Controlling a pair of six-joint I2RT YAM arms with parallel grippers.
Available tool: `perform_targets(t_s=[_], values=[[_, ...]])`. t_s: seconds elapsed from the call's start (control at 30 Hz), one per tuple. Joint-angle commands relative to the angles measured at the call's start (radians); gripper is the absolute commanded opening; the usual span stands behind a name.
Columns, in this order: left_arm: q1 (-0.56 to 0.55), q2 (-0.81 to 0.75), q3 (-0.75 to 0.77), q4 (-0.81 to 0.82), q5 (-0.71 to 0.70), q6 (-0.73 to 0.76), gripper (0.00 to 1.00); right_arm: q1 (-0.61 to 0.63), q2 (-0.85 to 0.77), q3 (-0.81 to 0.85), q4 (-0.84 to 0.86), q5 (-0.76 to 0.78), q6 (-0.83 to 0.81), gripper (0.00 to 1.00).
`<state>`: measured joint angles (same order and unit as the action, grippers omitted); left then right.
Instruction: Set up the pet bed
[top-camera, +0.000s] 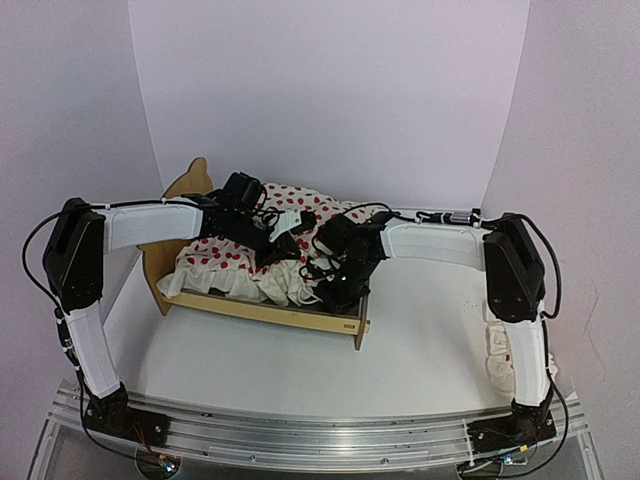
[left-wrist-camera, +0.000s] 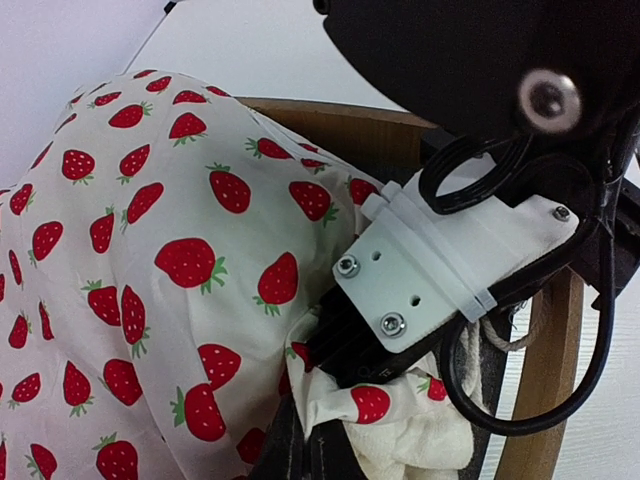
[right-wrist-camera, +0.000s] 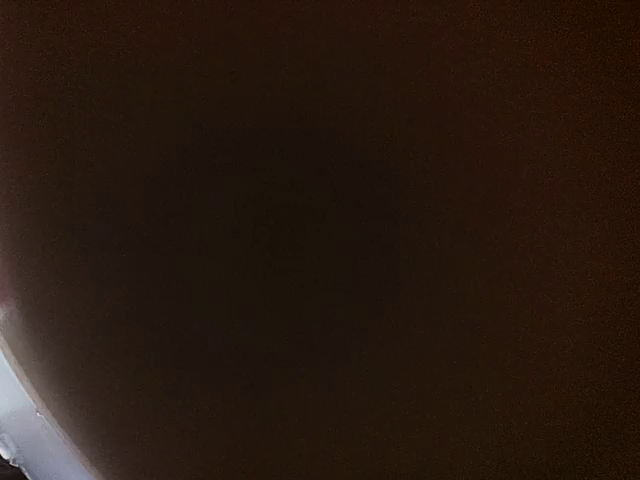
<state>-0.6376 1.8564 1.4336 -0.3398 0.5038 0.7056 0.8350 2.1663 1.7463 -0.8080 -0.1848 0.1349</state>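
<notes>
The pet bed (top-camera: 270, 312), a light plywood frame with a wavy headboard, stands left of centre on the table. A white duvet (top-camera: 215, 250) with red strawberries lies bunched on it. My left gripper (top-camera: 275, 245) is down on the duvet's middle. In the left wrist view its dark fingers (left-wrist-camera: 305, 450) are shut at the bottom edge, with a fold of the duvet (left-wrist-camera: 150, 250) at their tips. My right gripper (top-camera: 340, 290) is at the bed's near right end. Its camera is pressed against that same fold. The right wrist view is dark, its lens covered.
A white ruffled cloth (top-camera: 495, 350) lies at the table's right edge behind the right arm. The bed's wooden rail (left-wrist-camera: 545, 380) runs close beside both grippers. White backdrop walls enclose the table, and a metal rail (top-camera: 320, 435) crosses the near edge.
</notes>
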Motion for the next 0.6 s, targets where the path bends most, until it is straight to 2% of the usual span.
perform_targets(t_s=[0.0, 0.1, 0.23, 0.37, 0.57], values=[[0.004, -0.06, -0.008, 0.01, 0.028, 0.002, 0.0, 0.004, 0.033, 0.03, -0.239, 0.08, -0.043, 0.02], [0.003, -0.06, -0.006, 0.01, 0.032, -0.001, 0.0, 0.003, -0.01, 0.119, -0.209, 0.0, -0.046, 0.09], [0.003, -0.062, -0.005, 0.009, 0.037, -0.011, 0.0, 0.003, -0.108, 0.13, -0.111, -0.089, -0.052, 0.16], [0.003, -0.066, -0.008, 0.007, 0.041, -0.026, 0.0, 0.004, -0.199, 0.048, -0.051, -0.138, -0.07, 0.2], [0.003, -0.065, -0.001, 0.012, 0.044, -0.038, 0.0, 0.001, -0.281, -0.062, -0.01, -0.099, -0.082, 0.23]])
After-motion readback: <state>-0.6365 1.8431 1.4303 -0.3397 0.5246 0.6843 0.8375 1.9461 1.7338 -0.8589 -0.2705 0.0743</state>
